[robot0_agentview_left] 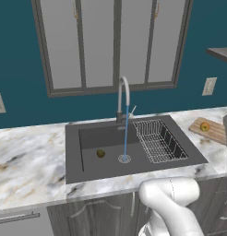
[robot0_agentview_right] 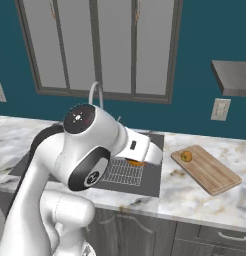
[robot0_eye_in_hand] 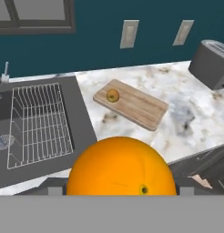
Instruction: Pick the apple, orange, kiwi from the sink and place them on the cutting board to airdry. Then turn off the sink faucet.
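One fruit of three is on the cutting board (robot0_eye_in_hand: 132, 105), the apple (robot0_eye_in_hand: 113, 95); the kiwi (robot0_agentview_left: 101, 153) lies on the sink (robot0_agentview_left: 87, 138) floor, left of and below the gripper (robot0_eye_in_hand: 121, 193). Risk, as judged: the orange (robot0_eye_in_hand: 121, 166) is round and smooth and could roll out of the grip over the rack (robot0_eye_in_hand: 38, 123) or counter (robot0_eye_in_hand: 186, 118), or roll off the board once released beside the apple. Water runs from the faucet (robot0_agentview_left: 123, 99), left of the gripper. The gripper is clenched about the orange at fruit width, the fruit seated between the fingers, with the board ahead and to the right.
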